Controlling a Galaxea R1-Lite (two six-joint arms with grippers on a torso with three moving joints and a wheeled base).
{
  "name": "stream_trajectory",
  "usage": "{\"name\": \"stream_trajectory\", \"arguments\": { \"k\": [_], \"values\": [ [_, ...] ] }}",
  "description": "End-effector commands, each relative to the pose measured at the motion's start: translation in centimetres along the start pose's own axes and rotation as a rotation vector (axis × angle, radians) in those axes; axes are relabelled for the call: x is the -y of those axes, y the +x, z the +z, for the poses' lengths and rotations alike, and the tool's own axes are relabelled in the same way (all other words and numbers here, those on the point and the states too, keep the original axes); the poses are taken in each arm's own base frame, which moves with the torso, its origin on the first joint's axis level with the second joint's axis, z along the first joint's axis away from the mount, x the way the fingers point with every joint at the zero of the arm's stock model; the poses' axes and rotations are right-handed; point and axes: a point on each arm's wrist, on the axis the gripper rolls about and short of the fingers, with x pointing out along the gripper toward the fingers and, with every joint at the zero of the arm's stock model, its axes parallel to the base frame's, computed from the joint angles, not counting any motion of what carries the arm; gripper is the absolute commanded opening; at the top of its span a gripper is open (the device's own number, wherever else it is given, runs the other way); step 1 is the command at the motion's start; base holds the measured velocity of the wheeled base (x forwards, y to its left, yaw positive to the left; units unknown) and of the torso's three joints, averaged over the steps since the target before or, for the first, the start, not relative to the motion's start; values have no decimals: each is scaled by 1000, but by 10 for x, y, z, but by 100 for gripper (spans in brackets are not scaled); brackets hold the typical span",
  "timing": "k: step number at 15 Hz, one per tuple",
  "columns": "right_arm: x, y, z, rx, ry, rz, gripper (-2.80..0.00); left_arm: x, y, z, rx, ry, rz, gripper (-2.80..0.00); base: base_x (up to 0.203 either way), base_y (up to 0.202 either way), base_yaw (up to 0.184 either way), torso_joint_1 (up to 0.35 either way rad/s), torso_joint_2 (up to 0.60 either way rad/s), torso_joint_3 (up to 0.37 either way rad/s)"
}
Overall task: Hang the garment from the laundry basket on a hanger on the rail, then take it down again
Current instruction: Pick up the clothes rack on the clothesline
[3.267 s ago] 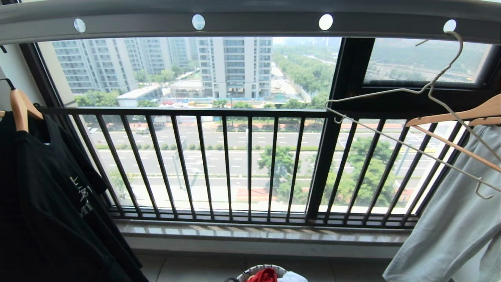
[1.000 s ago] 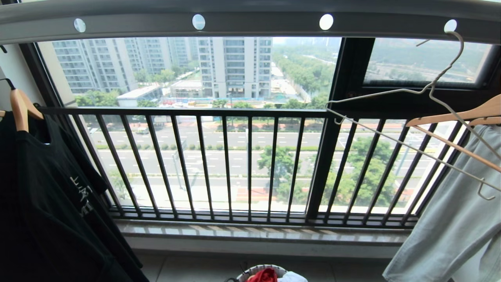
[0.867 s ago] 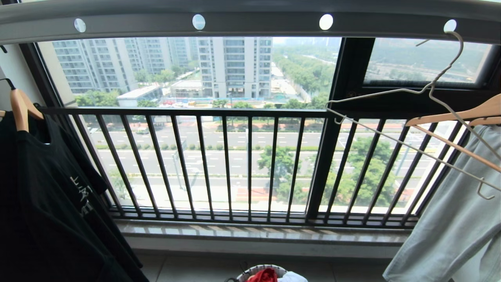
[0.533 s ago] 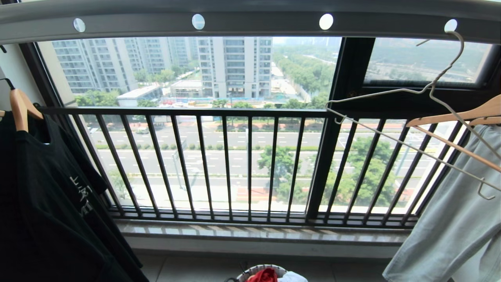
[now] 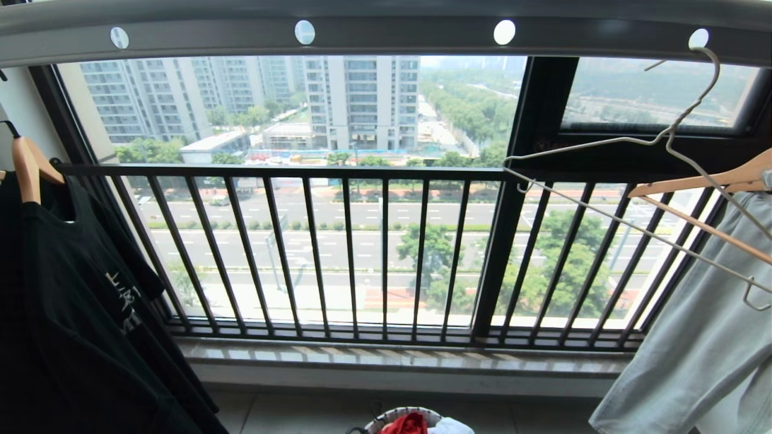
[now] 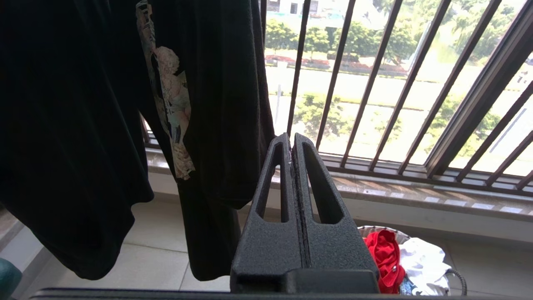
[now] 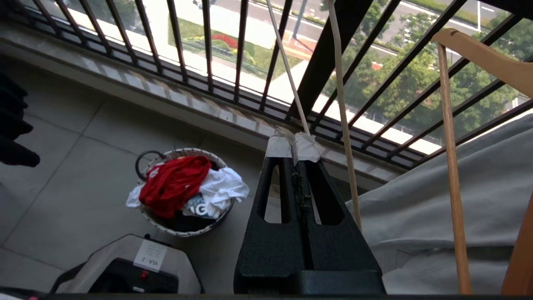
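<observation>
Red T-shirt (image 7: 175,183) heaped in laundry basket (image 7: 166,223) beside white cloth (image 7: 220,187). Left hand (image 6: 291,143) pressed together, empty. Right hand (image 7: 293,146) together near wire hanger (image 7: 341,108).

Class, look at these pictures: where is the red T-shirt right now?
The red T-shirt lies in the laundry basket on the floor below the railing, beside white clothes, at the bottom centre of the head view.
</observation>
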Motion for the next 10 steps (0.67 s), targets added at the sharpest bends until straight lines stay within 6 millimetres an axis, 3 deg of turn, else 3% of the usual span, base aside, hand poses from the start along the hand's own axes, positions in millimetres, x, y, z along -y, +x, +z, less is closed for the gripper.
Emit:
{"name": "stream_trajectory", "arguments": {
  "k": [1, 4, 5, 10],
  "values": [
    [1, 3, 1, -87, -21, 50, -280, 0, 0, 0, -1, -1, 0, -280, 0, 0, 0, 0, 0, 0],
    [-1, 0, -4, -127, -94, 68, -280, 0, 0, 0, -1, -1, 2, -280, 0, 0, 0, 0, 0, 0],
    [0, -2, -5, -128, -119, 61, 0, 0, 0, 0, 0, -1, 0, -280, 0, 0, 0, 0, 0, 0],
    [19, 15, -6, -180, -94, -4, 0, 0, 0, 0, 1, -1, 2, -280, 0, 0, 0, 0, 0, 0]
  ]
}}
